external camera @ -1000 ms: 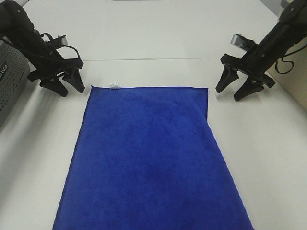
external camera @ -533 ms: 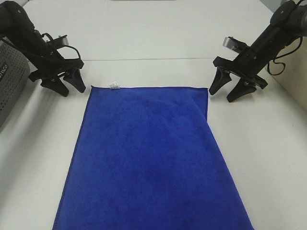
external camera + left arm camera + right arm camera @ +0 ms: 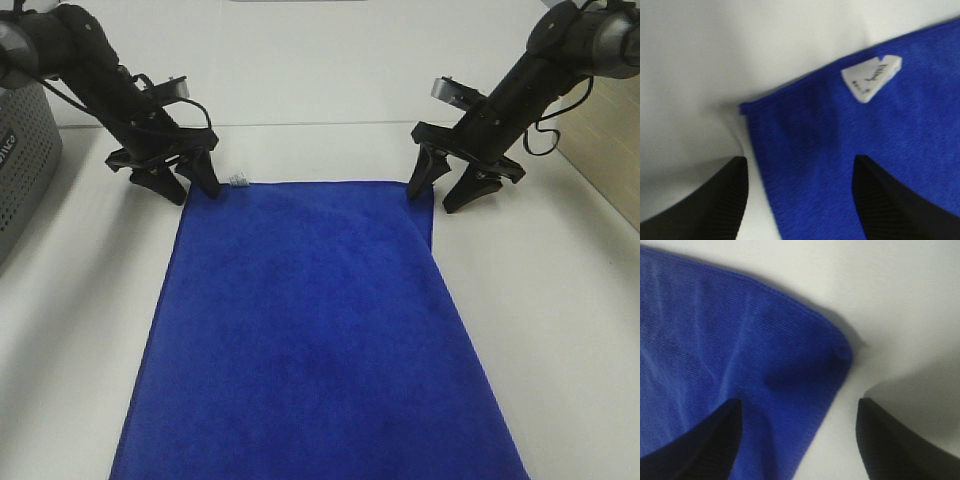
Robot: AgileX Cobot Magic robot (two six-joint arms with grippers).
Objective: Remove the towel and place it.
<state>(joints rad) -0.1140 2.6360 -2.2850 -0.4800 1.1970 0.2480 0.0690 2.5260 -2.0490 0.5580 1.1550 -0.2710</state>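
Observation:
The royal-blue towel [image 3: 310, 330] lies flat on the white table, running from mid-table to the near edge, with a small white tag [image 3: 238, 180] on its far short edge. My left gripper [image 3: 190, 187] is open and straddles the towel's far left corner [image 3: 747, 107]; the tag [image 3: 871, 76] shows close by in the left wrist view. My right gripper [image 3: 438, 197] is open and straddles the far right corner [image 3: 840, 352]. Neither gripper holds the cloth.
A grey perforated basket [image 3: 20, 160] stands at the left edge of the table [image 3: 320, 90]. A beige board or box [image 3: 605, 130] stands at the right edge. A seam in the tabletop runs across behind both grippers.
Both grippers have moved inward toward the towel's far corners, the left one to the right and the right one to the left. The towel has not moved.

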